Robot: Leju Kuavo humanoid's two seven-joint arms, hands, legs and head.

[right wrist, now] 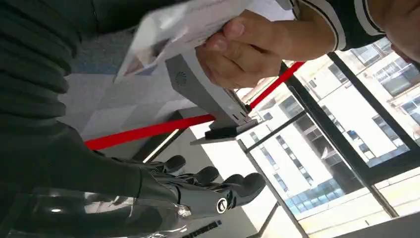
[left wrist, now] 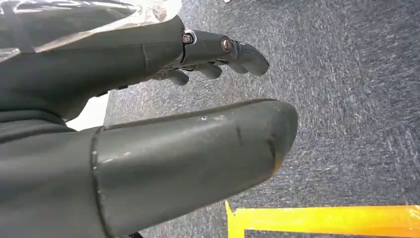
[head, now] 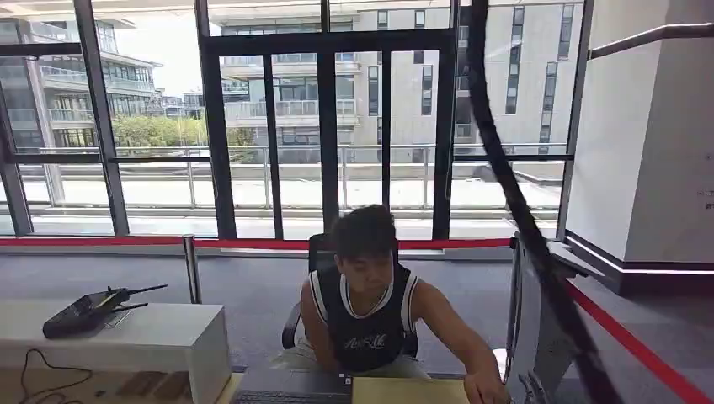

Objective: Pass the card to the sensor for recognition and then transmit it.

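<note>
Person [head: 364, 303] seated at 12 o'clock, behind the tabletop [head: 404, 391]. Side counter [head: 118, 337] at 9 o'clock, carrying a handheld device [head: 88, 310]. Sensor stand [head: 539, 337] at 2 o'clock, the person's hand [head: 484, 389] just beside it. Windows behind.

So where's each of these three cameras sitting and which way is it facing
Head view: high on the robot, facing forward at a seated person before glass doors; nothing of the robot's arms.
Left wrist view: behind the left hand, aimed down at grey carpet and yellow tape; fingers apart, holding nothing.
Right wrist view: behind the right hand, turned, looking up at the person's hand holding a card at a grey sensor.
Shared: head and right wrist views both show the person, the red barrier belt and the buildings outside.
</note>
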